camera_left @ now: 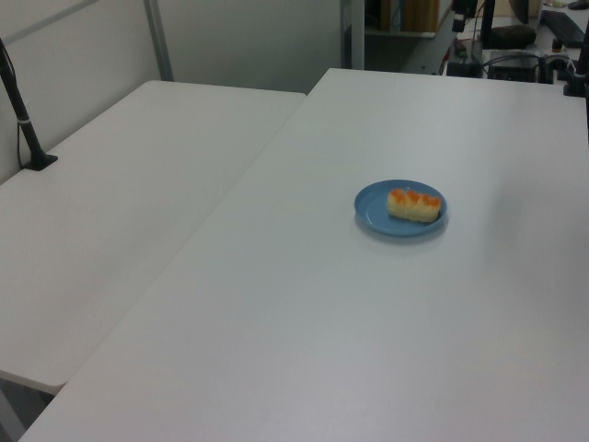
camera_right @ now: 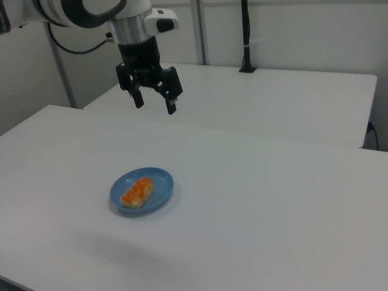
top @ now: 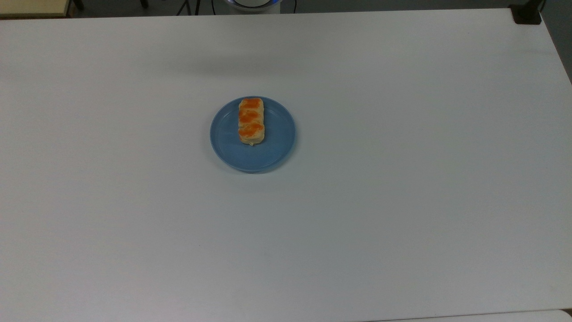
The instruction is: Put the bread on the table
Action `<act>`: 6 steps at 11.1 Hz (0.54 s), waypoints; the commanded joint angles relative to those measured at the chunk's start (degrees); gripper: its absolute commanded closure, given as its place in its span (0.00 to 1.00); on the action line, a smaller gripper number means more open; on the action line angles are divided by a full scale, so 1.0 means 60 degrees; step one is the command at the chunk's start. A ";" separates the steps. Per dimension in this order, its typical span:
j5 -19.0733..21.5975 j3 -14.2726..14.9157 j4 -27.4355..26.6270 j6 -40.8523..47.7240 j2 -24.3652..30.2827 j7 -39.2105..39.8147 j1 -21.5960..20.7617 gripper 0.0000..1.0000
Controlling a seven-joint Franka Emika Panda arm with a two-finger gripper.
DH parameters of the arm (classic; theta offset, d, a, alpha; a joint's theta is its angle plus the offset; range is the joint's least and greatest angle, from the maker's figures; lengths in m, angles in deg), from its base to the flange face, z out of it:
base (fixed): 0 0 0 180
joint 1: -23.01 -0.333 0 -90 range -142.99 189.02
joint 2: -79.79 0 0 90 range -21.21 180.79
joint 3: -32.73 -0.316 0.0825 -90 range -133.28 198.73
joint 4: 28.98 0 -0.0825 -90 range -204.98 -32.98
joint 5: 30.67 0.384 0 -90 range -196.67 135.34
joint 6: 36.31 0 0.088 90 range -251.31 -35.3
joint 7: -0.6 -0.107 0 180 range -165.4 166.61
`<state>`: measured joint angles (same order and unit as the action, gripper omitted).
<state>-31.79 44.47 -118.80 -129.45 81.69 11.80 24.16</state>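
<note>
Bread (top: 251, 120) on blue plate (top: 277, 138), long axis top-bottom in top view.

A second white table (camera_left: 120, 221) adjoins the main one, backed by pale partition walls (camera_left: 248, 37).

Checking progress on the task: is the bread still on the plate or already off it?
On the plate. The bread lies on the blue plate, not on the bare table; the open gripper hangs above, empty.
</note>
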 commanded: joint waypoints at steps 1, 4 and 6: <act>0.0143 0.0050 0.0058 0.0230 -0.0008 0.0200 -0.0089 0.00; 0.0143 0.0050 0.0029 0.0230 -0.0009 0.0200 -0.0089 0.00; 0.0143 0.0050 0.0029 0.0230 -0.0023 0.0200 -0.0089 0.00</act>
<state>-31.79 44.43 -118.84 -129.45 81.59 11.80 24.16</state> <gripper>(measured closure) 0.000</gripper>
